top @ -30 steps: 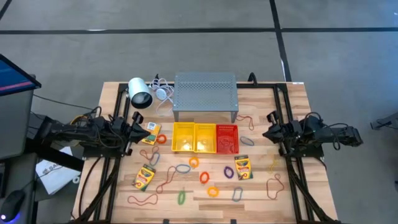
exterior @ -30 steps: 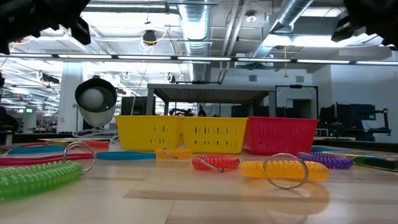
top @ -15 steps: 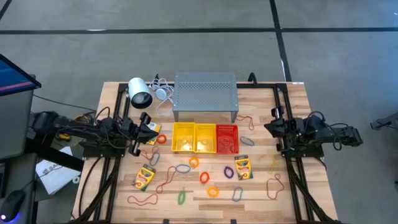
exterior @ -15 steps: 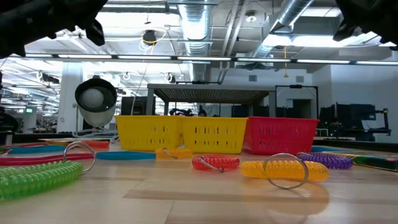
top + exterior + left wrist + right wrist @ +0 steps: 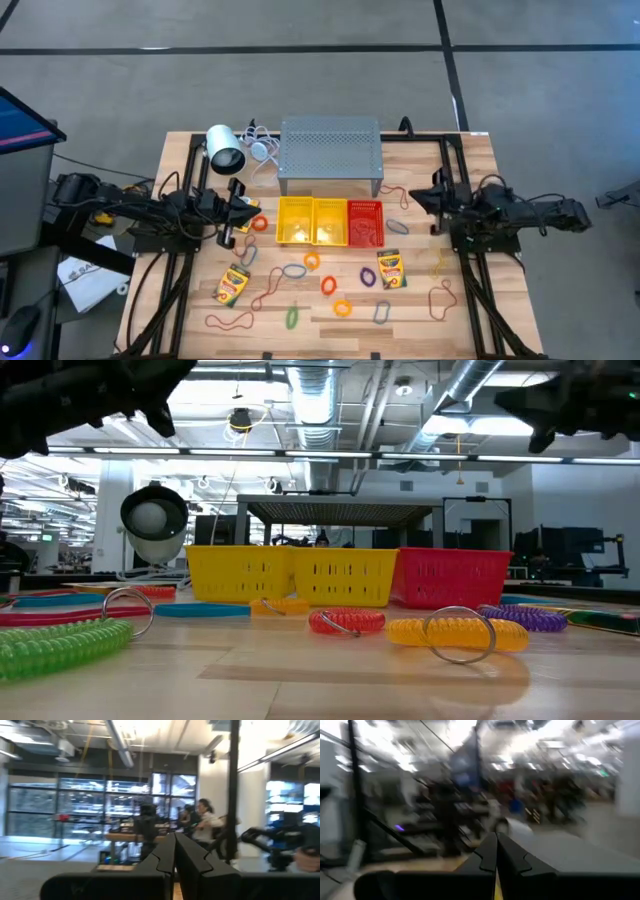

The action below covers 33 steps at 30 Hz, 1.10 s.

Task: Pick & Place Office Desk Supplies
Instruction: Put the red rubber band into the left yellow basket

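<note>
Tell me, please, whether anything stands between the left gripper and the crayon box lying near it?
Nothing visible does. The left gripper, shut, hangs right beside the crayon box at the yellow bin's left.

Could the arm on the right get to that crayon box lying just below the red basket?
Probably yes. The right gripper, shut and empty, hovers beside the red basket, and the crayon box lies flat on open table nearby; only a loose rubber band lies between them.
</note>
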### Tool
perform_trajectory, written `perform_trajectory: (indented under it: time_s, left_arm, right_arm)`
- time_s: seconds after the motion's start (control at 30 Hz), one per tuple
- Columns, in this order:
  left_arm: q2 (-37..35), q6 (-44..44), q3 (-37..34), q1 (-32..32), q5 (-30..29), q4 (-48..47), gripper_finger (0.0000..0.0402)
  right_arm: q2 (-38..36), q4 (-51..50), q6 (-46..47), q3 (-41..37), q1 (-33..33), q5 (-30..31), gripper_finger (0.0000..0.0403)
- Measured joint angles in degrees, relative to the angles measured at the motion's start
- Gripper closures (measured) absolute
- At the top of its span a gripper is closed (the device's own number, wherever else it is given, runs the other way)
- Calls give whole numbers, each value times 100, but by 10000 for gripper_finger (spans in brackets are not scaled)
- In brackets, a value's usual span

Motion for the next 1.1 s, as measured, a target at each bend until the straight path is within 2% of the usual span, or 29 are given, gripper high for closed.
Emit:
perform_trajectory:
  time_s: [0.17,0.23,0.43,0.53,0.73,0.83,0.97,1.1]
  left_arm:
    - [33,252,86,0,-289,-413,399]
    - [24,261,271,2,-369,-1033,399]
    - [33,265,1273,117,-492,-3660,399]
    - [33,265,1560,233,-511,-4329,399]
    - [33,374,1598,341,-504,-4479,399]
    - [32,408,1598,339,-479,-4512,399]
    - [31,409,1598,339,-478,-4544,399]
    - [31,409,1598,339,-476,-4551,399]
  right_arm:
    - [1093,-1316,-175,1188,-49,200,403]
    - [1605,-2013,-170,1714,-119,281,403]
    - [3351,-3879,-82,2959,-465,271,403]
    - [4205,-4629,11,3317,-720,268,403]
    - [5621,-5623,64,3591,-1373,66,402]
    - [6123,-5999,66,3634,-1742,-57,388]
    - [6486,-6238,20,3634,-2212,-391,339]
    - [6581,-6243,-88,3645,-2586,-828,274]
